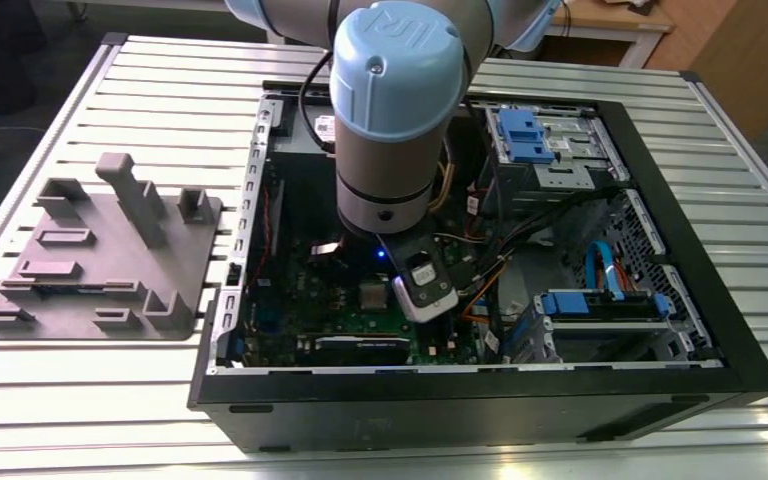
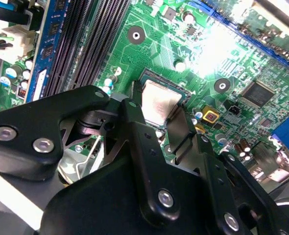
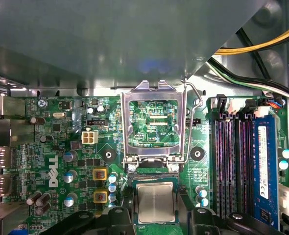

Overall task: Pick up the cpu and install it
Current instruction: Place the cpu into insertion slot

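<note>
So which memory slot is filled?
The one farthest from the cpu: it holds a blue memory stick; the other slots are bare.

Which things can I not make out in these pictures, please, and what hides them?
- Second wrist view: the gripper covers part of the cpu, so whether it lies flat cannot be judged.
- Second wrist view: glare whitens part of the motherboard.
- Exterior view: the arm hides much of the motherboard.
- First wrist view: a blurred grey surface covers much of what lies beyond the motherboard.
</note>
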`<state>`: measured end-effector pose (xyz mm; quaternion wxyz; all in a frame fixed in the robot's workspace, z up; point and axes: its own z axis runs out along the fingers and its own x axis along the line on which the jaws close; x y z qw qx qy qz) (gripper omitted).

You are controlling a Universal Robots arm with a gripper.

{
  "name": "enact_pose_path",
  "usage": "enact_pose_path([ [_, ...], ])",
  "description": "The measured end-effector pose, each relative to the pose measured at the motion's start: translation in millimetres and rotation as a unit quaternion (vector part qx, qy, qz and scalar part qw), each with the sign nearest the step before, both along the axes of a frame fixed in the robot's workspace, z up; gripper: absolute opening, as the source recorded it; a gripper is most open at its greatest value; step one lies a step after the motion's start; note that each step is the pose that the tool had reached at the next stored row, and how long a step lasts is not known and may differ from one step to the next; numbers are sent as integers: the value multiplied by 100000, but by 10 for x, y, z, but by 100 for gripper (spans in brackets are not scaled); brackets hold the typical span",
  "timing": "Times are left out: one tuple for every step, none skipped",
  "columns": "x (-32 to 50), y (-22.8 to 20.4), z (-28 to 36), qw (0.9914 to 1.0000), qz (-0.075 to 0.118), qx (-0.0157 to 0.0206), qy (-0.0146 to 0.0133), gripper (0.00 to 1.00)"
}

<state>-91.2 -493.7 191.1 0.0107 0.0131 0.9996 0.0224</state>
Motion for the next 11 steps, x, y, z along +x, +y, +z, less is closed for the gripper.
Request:
enact_pose_path([
  [0, 0, 0, 100000, 0, 0, 0, 45],
  [0, 0, 0, 100000, 1, -5, 0, 45],
  [0, 0, -1, 100000, 1, -6, 0, 45],
  [0, 1, -9, 100000, 1, 2, -2, 45],
  [0, 0, -16, 100000, 1, -24, 9, 45],
  [0, -1, -17, 100000, 2, -26, 7, 45],
  [0, -1, -17, 100000, 2, -25, 8, 45],
  [0, -1, -18, 100000, 2, -14, 7, 45],
  [0, 0, -20, 100000, 1, 4, 3, 45],
  [0, 0, -22, 100000, 1, 10, -1, 45],
  [0, 0, -22, 100000, 1, 8, 1, 45],
])
